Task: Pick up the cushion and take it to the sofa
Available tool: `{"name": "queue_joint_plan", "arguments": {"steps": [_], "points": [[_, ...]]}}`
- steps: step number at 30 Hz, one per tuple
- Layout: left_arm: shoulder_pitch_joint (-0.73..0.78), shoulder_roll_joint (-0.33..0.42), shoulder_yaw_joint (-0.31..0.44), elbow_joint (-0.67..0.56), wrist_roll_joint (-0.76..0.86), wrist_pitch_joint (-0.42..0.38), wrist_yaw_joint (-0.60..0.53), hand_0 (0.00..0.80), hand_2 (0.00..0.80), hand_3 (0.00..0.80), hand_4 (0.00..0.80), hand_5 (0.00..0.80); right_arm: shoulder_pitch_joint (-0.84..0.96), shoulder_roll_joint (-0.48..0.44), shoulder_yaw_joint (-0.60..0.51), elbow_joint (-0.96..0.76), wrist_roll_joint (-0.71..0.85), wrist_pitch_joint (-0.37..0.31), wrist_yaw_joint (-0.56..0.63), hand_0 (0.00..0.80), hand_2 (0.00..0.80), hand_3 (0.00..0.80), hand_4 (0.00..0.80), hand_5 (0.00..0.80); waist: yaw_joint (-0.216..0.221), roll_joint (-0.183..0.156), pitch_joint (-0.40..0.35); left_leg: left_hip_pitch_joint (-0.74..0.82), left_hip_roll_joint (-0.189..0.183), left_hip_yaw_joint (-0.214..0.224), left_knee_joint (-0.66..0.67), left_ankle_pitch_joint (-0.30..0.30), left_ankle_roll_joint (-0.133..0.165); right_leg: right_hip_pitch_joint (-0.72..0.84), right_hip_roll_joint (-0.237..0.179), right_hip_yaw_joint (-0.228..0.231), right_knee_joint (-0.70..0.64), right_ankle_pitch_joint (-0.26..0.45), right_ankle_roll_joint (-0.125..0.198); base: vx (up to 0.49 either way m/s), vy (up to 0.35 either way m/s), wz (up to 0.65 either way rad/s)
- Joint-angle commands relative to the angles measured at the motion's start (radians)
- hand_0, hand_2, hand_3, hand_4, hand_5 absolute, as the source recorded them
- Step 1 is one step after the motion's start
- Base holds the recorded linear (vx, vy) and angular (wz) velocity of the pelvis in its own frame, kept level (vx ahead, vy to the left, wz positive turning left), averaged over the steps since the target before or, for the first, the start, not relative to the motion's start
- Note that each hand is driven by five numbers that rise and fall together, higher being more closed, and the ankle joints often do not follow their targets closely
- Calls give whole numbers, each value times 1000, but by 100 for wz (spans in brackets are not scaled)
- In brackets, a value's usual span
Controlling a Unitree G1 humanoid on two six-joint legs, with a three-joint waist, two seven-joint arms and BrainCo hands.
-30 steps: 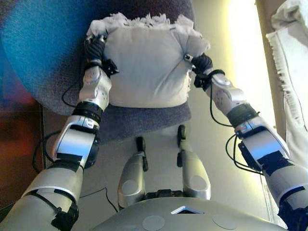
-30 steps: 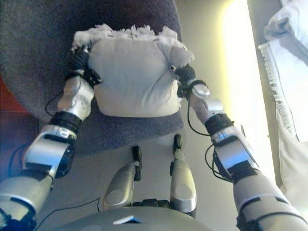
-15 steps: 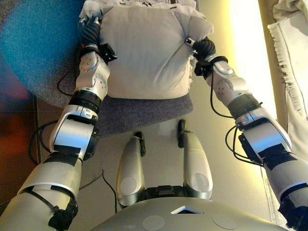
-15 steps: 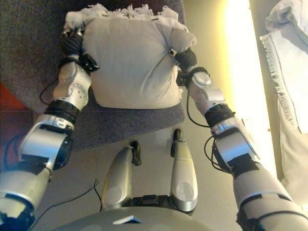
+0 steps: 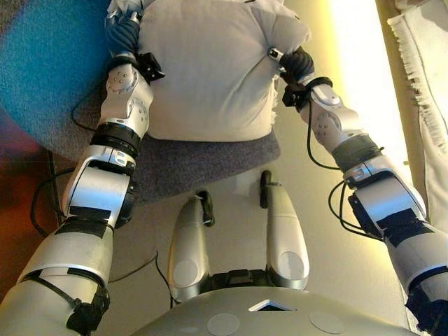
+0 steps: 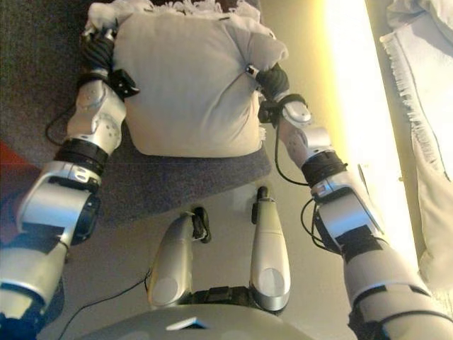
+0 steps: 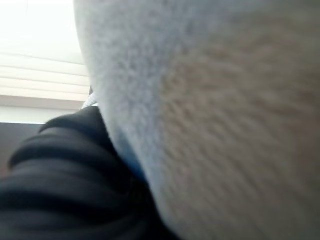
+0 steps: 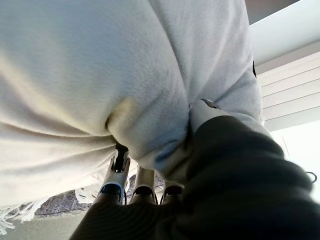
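Above the grey sofa (image 5: 203,161), each robot hand, left (image 5: 124,31) and right (image 5: 294,64), grips the cushion's (image 5: 206,70) sides.

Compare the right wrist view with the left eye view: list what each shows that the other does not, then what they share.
Only the right wrist view shows the right hand's fingers dug into the underside of the cushion, and slatted blinds beyond it. Only the left eye view shows the left hand at the cushion's other side, the grey sofa below, and a fringed white cloth on the robot's right. Both show the cream cushion and the dark cover of the right hand pressed against it.
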Motion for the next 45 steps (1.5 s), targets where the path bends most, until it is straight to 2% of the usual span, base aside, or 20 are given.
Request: {"name": "queue_joint_plan", "arguments": {"steps": [1,9,15,20,26,27,28,34,39,41,44,45], "points": [[-179,-70,-97,-112,79,-93,-80,800,800,800,800,800,-127,51,12,-109,21,-21,58,800,800,800,800,800,-23,39,-5,-27,37,-22,-55,88,-69,85,-40,25,-42,-18,-5,13,29,-10],[-199,-41,-102,-163,77,-143,-86,800,800,800,800,800,-116,27,40,-121,-10,17,116,800,800,800,800,800,-35,49,-4,-11,46,-2,-78,103,-76,93,-54,40,-72,1,8,8,33,-9],[-195,-26,-92,-197,60,-166,-115,800,800,800,800,800,-100,27,53,-156,-5,21,149,800,800,800,800,800,-37,64,-5,-1,47,7,-96,113,-81,100,-65,45,-87,6,12,12,38,-2],[-192,-27,-108,-146,93,-75,-68,800,800,800,800,800,-107,41,77,-144,-14,61,112,800,800,800,800,800,-39,72,2,5,45,10,-105,120,-84,102,-69,47,-91,9,14,-7,22,-4],[-181,-33,-119,-12,53,23,-44,800,800,800,800,800,-114,49,105,-89,2,95,86,800,800,800,800,800,-47,71,11,1,46,9,-118,135,-85,96,-69,50,-100,17,16,-11,5,-2],[-178,-36,-117,3,42,32,-36,160,160,160,160,160,-116,50,108,-88,-13,95,82,489,489,489,489,489,-47,69,13,0,46,8,-118,137,-86,96,-68,50,-103,19,16,-26,-34,0],[-171,-43,-111,18,35,31,-25,0,0,0,0,0,-115,51,113,-100,-28,97,88,0,0,0,0,0,-48,65,17,-2,46,6,-119,140,-86,96,-66,50,-106,22,16,-26,-59,0],[-175,-39,-82,58,17,0,-7,0,0,0,0,0,-117,51,102,-119,-19,67,2,0,0,0,0,0,-51,51,21,11,51,3,-125,146,-92,112,-64,48,-117,28,17,-6,-35,0],[-127,-13,-43,25,49,-28,-6,0,0,0,0,0,-90,26,56,-142,-36,48,3,0,0,0,0,0,-44,54,10,42,43,-2,-153,154,-92,145,-64,41,-140,27,15,25,-6,-2],[-96,23,-32,10,101,-13,24,0,0,0,0,0,-62,7,35,-169,-41,45,-20,0,0,0,0,0,-38,53,2,62,42,-4,-169,158,-92,166,-64,35,-153,24,15,16,-13,-1],[-86,35,-29,8,120,-8,27,0,0,0,0,0,-52,-1,30,-177,-42,44,-29,0,0,0,0,0,-37,52,-1,68,42,-5,-172,158,-91,172,-64,33,-156,23,14,20,-8,0],[-53,88,-15,10,122,1,15,0,0,0,0,0,-18,-41,-2,-188,-38,42,-39,0,0,0,0,0,-30,52,-21,96,40,-6,-194,164,-92,203,-66,23,-172,17,10,95,-31,1]]}}
